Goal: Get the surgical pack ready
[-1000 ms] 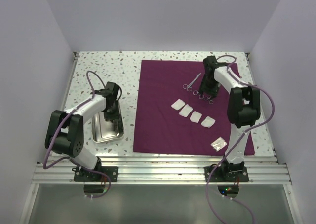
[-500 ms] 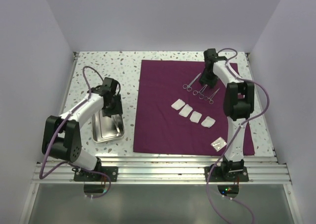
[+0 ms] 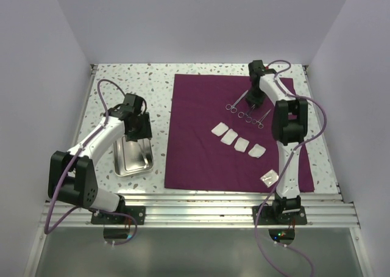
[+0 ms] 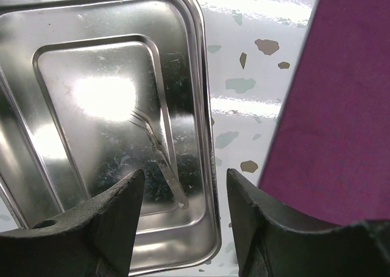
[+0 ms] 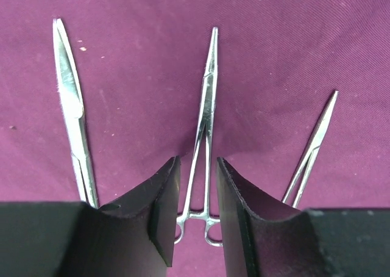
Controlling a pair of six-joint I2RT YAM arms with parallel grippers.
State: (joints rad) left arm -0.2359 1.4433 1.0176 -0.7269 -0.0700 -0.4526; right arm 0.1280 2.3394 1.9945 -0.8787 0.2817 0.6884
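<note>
The rectangular steel tray (image 4: 79,136) gleams mirror-glossy, finely scratched. The dark purple cloth (image 5: 140,57) looks matt and woven. The slim scissor-like instruments (image 5: 207,100) are smooth bright metal. The speckled desk (image 4: 244,88) shines.

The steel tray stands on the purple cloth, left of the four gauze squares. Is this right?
No. The steel tray stands on the speckled table, beside the purple cloth, left of the four gauze squares. The top external view shows it.

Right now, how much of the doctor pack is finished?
Done: the purple cloth lies spread flat, with four gauze squares and three instruments lined up on it. In hand: the right jaws straddle the middle instrument, not gripping yet. Still to do: the steel tray sits off the cloth, and nothing is wrapped.
</note>
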